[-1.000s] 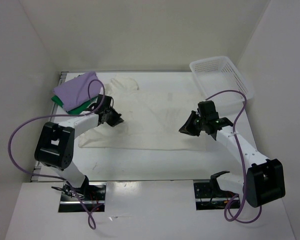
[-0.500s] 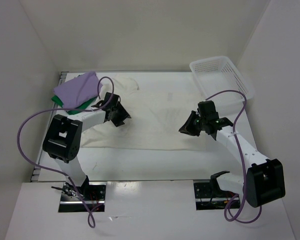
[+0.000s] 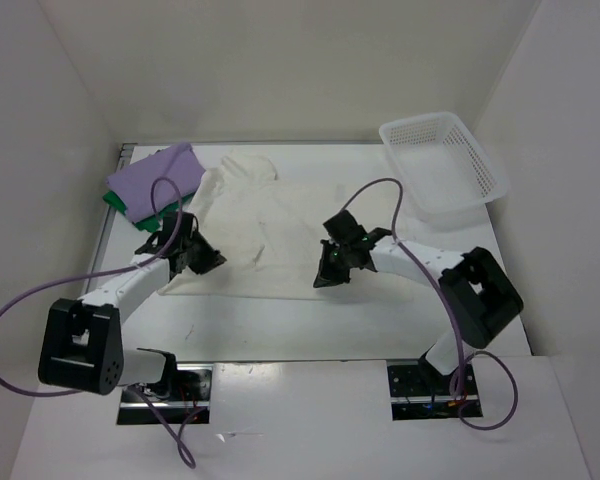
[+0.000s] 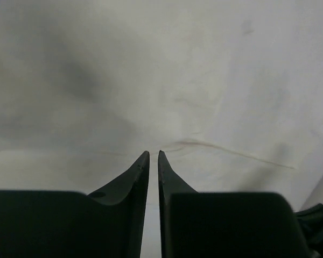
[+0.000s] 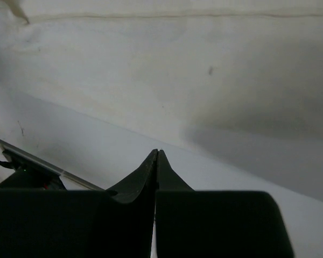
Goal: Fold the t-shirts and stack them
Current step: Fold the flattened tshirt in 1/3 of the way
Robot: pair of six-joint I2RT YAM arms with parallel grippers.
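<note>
T-shirts number three on the white table [image 3: 380, 320]. The cream t-shirt [image 3: 245, 225] lies spread and partly folded in the middle of the table, wrinkled, its collar end toward the left and its near side running straight between the two arms. The lavender t-shirt [image 3: 158, 172] sits folded at the far left corner, on top of the green t-shirt [image 3: 120, 200], of which only a strip shows beneath it. A white mesh basket [image 3: 442, 160] stands at the far right corner, right beside the cream shirt's right end.

The left gripper [image 3: 208, 260] is low over the left part of the cream shirt, near its left edge. In the left wrist view its fingers [image 4: 142, 172] stand almost together with only a thin slit between them, the tips right at a faint crease in the cloth; whether any cloth is caught in that slit cannot be told.

The right gripper [image 3: 325, 275] is low over the middle of the cream shirt's near edge. In the right wrist view its fingers [image 5: 145, 172] are pressed tight together, the tips at the shirt's edge where cloth meets bare table; no cloth shows between them.
</note>
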